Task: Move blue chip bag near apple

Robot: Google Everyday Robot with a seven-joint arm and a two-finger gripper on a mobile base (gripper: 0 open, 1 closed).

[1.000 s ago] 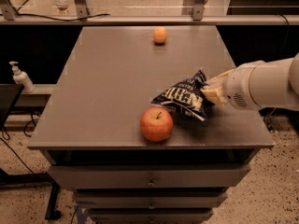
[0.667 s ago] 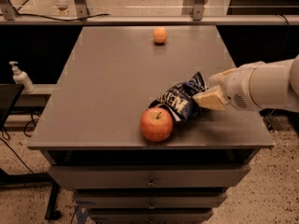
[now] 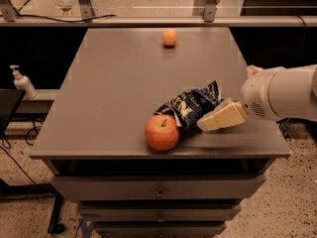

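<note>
The blue chip bag (image 3: 190, 105), crinkled dark navy foil with white lettering, lies on the grey table (image 3: 119, 83) near its front edge. Its left end touches or nearly touches the red-orange apple (image 3: 161, 132), which stands just in front and to the left of it. My gripper (image 3: 221, 117), cream-coloured on a thick white arm coming in from the right, is low over the table at the bag's right front edge, against it or very close to it.
A small orange fruit (image 3: 169, 37) sits at the far middle of the table. A soap dispenser (image 3: 22, 82) stands on a lower ledge to the left. Drawers (image 3: 158, 192) are under the table front. A rail with posts runs behind.
The bag slid a little left towards the apple, and the apple shifted slightly left. My gripper moved from the bag's upper right edge to its right front corner.
</note>
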